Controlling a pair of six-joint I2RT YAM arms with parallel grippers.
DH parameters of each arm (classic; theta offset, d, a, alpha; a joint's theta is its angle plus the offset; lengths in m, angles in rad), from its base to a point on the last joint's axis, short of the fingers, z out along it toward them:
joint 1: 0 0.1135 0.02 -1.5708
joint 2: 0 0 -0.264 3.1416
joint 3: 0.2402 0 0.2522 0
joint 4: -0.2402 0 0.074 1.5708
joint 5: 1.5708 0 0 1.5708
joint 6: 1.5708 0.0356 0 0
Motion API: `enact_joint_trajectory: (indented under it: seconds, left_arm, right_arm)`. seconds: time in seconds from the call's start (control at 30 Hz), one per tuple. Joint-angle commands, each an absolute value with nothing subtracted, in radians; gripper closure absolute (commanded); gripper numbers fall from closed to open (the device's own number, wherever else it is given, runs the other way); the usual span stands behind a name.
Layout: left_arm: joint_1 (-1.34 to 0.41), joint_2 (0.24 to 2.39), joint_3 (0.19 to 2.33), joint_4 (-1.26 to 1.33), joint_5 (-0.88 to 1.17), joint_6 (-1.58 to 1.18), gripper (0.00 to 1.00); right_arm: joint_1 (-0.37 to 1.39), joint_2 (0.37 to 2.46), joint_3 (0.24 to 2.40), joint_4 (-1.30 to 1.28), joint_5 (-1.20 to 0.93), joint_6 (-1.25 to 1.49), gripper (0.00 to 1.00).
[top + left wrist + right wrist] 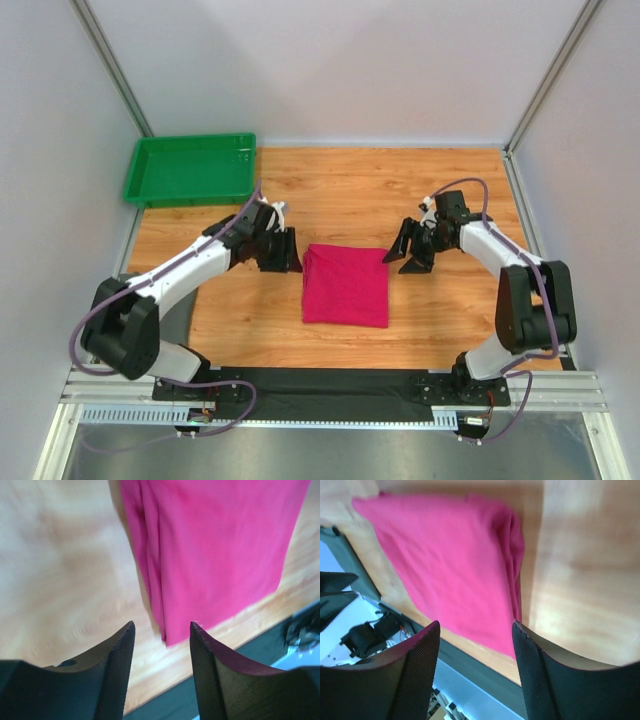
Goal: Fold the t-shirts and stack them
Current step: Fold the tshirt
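A magenta-pink t-shirt (346, 285) lies folded into a near-square on the wooden table, between the two arms. My left gripper (283, 252) hangs just off the shirt's upper left corner, open and empty. In the left wrist view the folded t-shirt (215, 555) lies beyond the gripper (162, 627), and nothing sits between the jaws. My right gripper (405, 248) hovers by the upper right corner, also open and empty. The right wrist view has the t-shirt (450, 565) past the gripper (476, 626), its layered folded edge on the right.
A green plastic tray (190, 169) stands at the back left corner of the table. Bare wood lies behind and beside the shirt. A black strip and metal rail (330, 395) run along the near edge. Grey walls close in left and right.
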State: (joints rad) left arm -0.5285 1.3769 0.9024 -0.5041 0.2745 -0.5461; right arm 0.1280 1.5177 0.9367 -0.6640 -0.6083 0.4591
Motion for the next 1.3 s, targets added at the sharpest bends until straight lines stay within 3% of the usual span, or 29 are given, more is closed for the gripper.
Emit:
enact_joint_trajectory:
  seconds: [0.0,0.23,0.37,0.77,0.93,0.97,1.07,1.1,1.27]
  left_arm:
    - [-0.488,1.526,1.034,-0.416,0.258,-0.437,0.46]
    - [-0.48,1.836,1.359,-0.489,0.322,-0.331,0.38]
    - [-0.479,1.874,1.388,-0.486,0.299,-0.321,0.39]
    - [-0.477,1.942,1.434,-0.525,0.373,-0.368,0.61]
    - [-0.476,1.95,1.437,-0.548,0.383,-0.383,0.63]
    - [-0.477,1.95,1.437,-0.549,0.383,-0.385,0.7]
    - [-0.476,1.957,1.468,-0.593,0.373,-0.388,1.0]
    - [-0.476,1.947,1.479,-0.612,0.362,-0.393,1.0]
    - [-0.476,1.881,1.557,-0.8,0.331,-0.437,1.0]
  right_arm:
    - [0.12,1.623,1.075,-0.617,-0.563,0.411,0.4]
    - [0.12,1.802,1.215,-0.621,-0.561,0.371,0.4]
    - [0.12,1.845,1.239,-0.624,-0.564,0.361,0.4]
    - [0.12,1.913,1.273,-0.614,-0.604,0.36,0.57]
    - [0.12,1.927,1.292,-0.618,-0.62,0.359,0.64]
    - [0.12,1.928,1.29,-0.621,-0.62,0.359,0.66]
    - [0.121,1.925,1.301,-0.627,-0.635,0.367,0.96]
    - [0.118,1.913,1.301,-0.633,-0.638,0.376,1.0]
    - [0.121,1.835,1.31,-0.755,-0.618,0.402,1.0]
